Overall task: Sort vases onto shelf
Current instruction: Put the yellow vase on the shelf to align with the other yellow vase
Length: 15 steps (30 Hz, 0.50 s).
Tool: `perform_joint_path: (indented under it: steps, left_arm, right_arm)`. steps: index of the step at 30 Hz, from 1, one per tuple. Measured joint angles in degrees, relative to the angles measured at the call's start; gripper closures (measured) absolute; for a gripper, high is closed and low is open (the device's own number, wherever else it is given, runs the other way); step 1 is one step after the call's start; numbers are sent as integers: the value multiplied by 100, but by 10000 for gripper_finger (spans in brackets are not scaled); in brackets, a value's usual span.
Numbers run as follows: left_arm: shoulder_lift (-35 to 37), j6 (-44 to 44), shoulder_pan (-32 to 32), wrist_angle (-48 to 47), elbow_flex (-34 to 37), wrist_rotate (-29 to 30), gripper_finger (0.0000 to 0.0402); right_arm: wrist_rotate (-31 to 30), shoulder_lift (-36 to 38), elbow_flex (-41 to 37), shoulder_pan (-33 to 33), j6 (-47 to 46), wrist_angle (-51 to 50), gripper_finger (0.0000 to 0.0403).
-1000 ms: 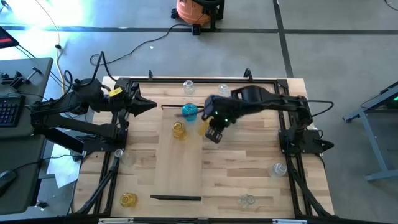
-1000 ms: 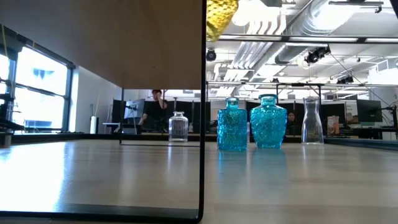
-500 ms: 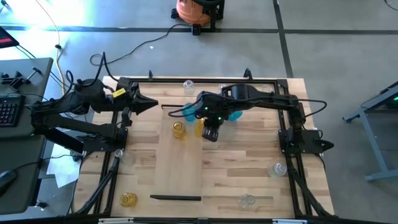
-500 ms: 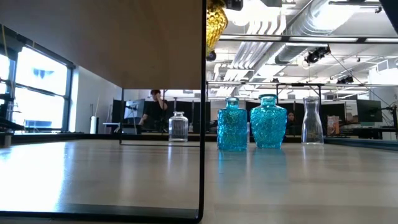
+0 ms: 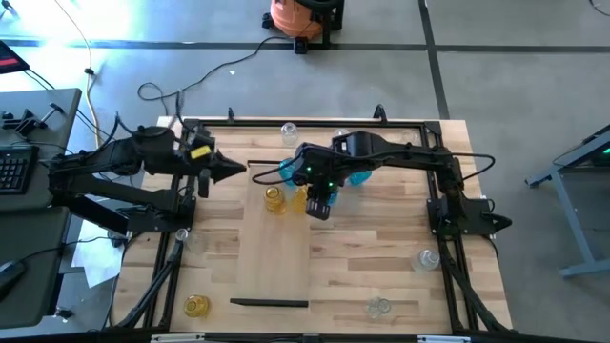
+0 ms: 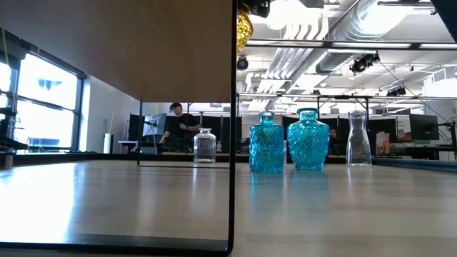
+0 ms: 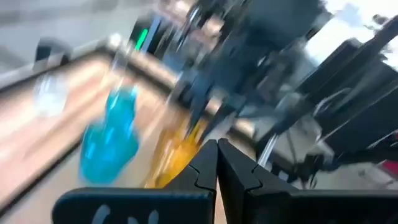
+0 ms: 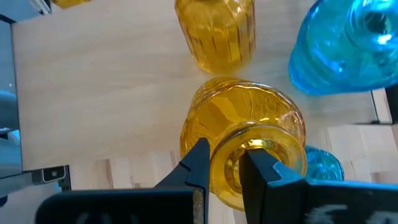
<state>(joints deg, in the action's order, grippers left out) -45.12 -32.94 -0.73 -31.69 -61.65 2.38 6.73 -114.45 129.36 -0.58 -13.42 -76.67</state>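
Note:
My right gripper (image 5: 317, 202) is shut on a yellow vase (image 8: 239, 134) that hangs over the right edge of the pale wood shelf (image 5: 276, 257). A second yellow vase (image 5: 274, 198) stands on the shelf just left of it. A blue vase (image 5: 289, 171) stands at the shelf's far end, and another blue vase (image 5: 358, 176) stands on the table behind my right gripper. My left gripper (image 5: 238, 170) is shut on nothing and hovers left of the shelf's far end. My right gripper holds the yellow vase by the rim of its neck (image 8: 214, 168). One finger (image 8: 261, 171) is inside the mouth and the other (image 8: 196, 163) is outside, pinching the glass wall. The fingers slant down from the table's right. The vase hangs below them, clear of the shelf (image 6: 244, 28).
Clear vases stand at the table's far edge (image 5: 289, 131), at the right (image 5: 427, 259), at the near edge (image 5: 379, 307) and at the left (image 5: 181, 236). A third yellow vase (image 5: 197, 305) stands at the near left corner. Dark strips (image 5: 270, 303) end the shelf.
My right gripper has carried the yellow vase toward the table's left and a little down, from beside the shelf to its right edge, next to the standing yellow vase. My left gripper has edged toward the shelf and tipped down slightly.

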Motion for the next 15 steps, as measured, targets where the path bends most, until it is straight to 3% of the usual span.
perform_joint_path:
  steps: [6, 15]
  left_arm:
    - [2, -442, 0, -916, 0, -69, 401]
    - [-273, -859, 8, -1329, 2, -897, 401]
  right_arm:
    - [16, 0, 0, 0, 5, 89, 375]
    - [23, 0, 0, 22, 45, 110, 375]
